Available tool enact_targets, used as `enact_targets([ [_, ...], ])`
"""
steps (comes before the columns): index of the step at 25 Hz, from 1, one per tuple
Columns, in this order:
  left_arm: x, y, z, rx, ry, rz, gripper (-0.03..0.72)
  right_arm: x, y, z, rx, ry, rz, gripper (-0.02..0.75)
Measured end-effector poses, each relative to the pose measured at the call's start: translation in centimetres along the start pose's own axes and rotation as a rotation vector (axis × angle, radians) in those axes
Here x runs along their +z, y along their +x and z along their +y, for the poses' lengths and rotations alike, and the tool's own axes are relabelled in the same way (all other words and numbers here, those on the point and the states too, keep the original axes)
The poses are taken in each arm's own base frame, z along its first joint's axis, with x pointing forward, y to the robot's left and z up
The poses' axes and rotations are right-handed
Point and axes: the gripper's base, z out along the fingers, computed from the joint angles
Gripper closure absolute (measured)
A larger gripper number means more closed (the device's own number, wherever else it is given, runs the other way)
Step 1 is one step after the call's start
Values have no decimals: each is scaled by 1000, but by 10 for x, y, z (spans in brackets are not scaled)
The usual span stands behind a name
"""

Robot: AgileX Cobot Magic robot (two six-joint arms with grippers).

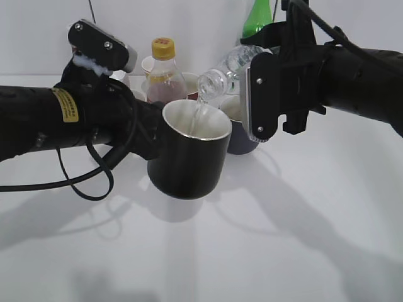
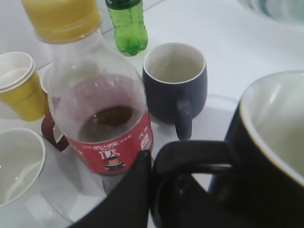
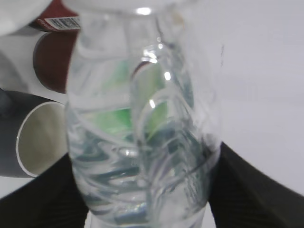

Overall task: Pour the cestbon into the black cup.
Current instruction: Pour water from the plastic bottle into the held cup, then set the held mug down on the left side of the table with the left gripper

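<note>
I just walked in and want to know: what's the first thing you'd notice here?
Water streams from the tilted cestbon, held by the right gripper, into the black cup, which the left gripper holds up by its handle at the middle. Behind stand a red-labelled bottle and other cups.

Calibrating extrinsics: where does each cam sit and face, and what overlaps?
Exterior: high, across the table; both arms, black cup under the tilted cestbon.
Left wrist: on the left arm, looking forward-down; left tool at the cup handle, navy mug, red-labelled bottle.
Right wrist: close on the cestbon in the right tool.
Shared: the navy mug is in both wrist views.
</note>
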Motion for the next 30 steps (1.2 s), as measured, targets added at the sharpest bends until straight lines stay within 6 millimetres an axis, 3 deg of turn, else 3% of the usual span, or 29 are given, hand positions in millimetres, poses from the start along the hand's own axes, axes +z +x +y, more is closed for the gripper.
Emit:
enact_targets([
  [9,0,0,0,0,0,0,638,0,1,0,42,0,14,239],
  [13,0,-1,0,0,0,-9,638,0,2,3,235,-32,30,239],
  [18,0,-4,0,0,3,-42,638,-1,1,14,597,-151,57,239],
  [22,0,-5,0,-1,3,-52,638,-9,0,3,915,-106,42,239],
  [26,-18,-4,5,-47,-23,-133,638,-16,22,-12,1192,9,61,239],
  [30,-48,6,36,-161,-152,-248,638,-22,62,-7,1386,130,137,239],
])
